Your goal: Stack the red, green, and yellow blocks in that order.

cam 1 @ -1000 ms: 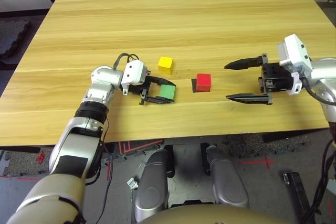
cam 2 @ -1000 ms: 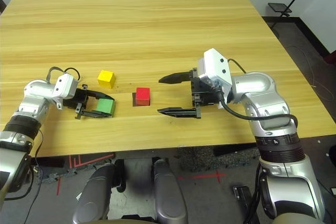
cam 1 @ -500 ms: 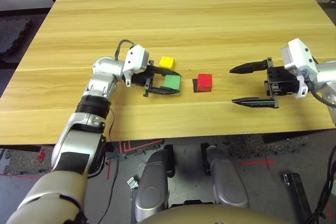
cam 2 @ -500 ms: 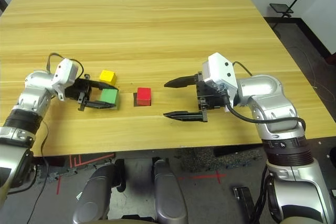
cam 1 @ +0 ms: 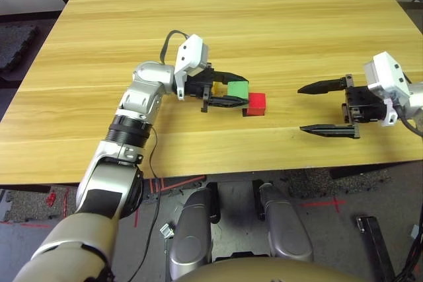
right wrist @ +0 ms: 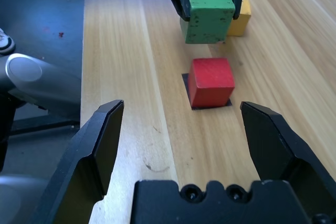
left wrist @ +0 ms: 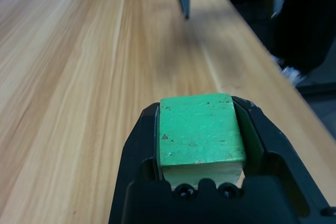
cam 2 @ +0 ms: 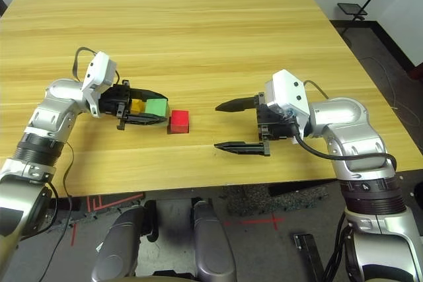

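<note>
Right wrist view, stacking barely begun: we log red (right wrist: 211, 81) on its black patch (right wrist: 187, 88), green (right wrist: 209, 13) airborne beside it in our clamped left end effector (cam 1: 232, 93), yellow (right wrist: 240, 18) unstacked on the counter (cam 1: 264, 11), right end effector (cam 1: 319, 107) wide open, empty.

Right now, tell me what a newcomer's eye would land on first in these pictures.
The green block, clamped in the left gripper and held off the table, just beside the red block, which sits on a flat black square patch near the table's front edge. The right gripper hangs wide open to the right of the red block, and the yellow block lies behind the green one.
</note>
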